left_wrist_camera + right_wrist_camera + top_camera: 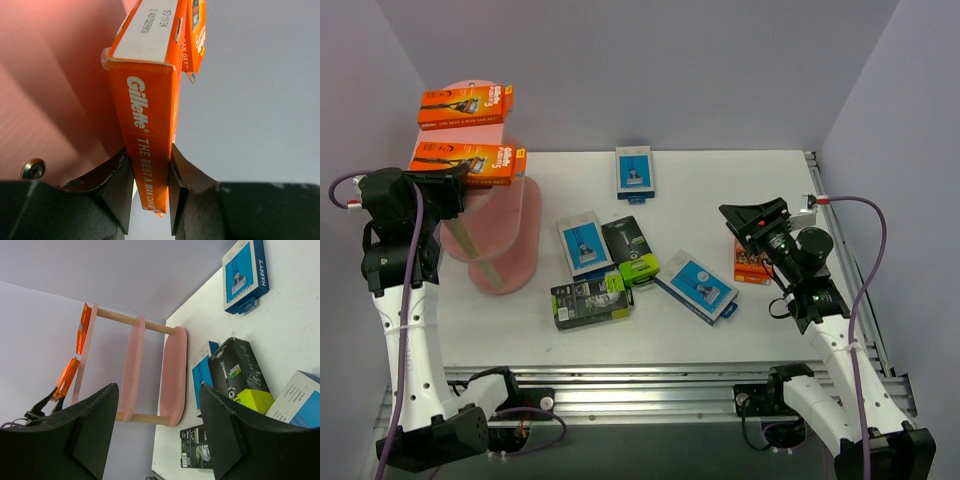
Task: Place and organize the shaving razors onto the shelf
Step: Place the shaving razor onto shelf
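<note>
The left gripper (150, 185) is pinching an orange Gillette razor pack (147, 115) across its thin sides near the middle of its length, with the jaws narrowed onto the cardboard. It is holding the pack at the top board of the pink shelf (510, 250), near a second orange pack (465, 107) that is lying on that board. I cannot tell whether the held pack is resting on the board yet.

The right gripper (162, 435) is hanging partly open and empty above the desk (770, 180), just over a third orange pack (750, 262).

These packs are probably light, stiff and hollow, with glossy faces that could slip. A hard squeeze is likely to dent them. Gripping across the narrow thickness suits them, though a grip near the middle is leaving both ends sticking out, so the pack may tip when released.
</note>
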Robot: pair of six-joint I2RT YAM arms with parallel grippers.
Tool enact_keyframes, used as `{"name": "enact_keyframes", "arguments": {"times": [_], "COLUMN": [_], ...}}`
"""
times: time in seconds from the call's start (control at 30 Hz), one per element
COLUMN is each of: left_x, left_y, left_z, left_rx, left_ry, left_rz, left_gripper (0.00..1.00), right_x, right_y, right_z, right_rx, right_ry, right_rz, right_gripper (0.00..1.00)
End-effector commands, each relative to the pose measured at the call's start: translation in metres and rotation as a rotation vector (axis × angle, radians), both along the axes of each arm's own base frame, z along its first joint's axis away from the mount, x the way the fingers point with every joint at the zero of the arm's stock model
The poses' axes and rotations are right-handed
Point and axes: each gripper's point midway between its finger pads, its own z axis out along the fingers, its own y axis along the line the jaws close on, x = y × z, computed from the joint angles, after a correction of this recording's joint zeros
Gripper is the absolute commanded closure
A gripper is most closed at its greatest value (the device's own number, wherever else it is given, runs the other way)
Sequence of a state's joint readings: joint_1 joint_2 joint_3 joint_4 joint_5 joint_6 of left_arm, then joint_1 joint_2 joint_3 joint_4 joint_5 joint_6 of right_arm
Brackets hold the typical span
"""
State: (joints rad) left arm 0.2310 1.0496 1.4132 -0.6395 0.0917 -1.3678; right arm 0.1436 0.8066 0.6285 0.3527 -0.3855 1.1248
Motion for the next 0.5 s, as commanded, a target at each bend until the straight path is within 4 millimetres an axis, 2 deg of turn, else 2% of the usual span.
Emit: {"name": "enact_keyframes", "arguments": {"times": [0.0,0.47], "left_x": [0.004,0.022], "left_y": [0.006,0.024], "left_z": [0.013,0.011], "left_rx": [0.002,-0.008], "left_ry": [-0.045,-0.023], "left_rz": [0.013,0.043], "left_gripper": [0.98,0.98], "right_x": [-0.001,0.009], "right_y": [0.0,-0.013], "right_z": [0.02,0.012], "right_rx": [0.01,0.018], "right_ry": [-0.085,-0.067], "right_rz": [0.029,0.014], "right_gripper": [0.39,0.39]}}
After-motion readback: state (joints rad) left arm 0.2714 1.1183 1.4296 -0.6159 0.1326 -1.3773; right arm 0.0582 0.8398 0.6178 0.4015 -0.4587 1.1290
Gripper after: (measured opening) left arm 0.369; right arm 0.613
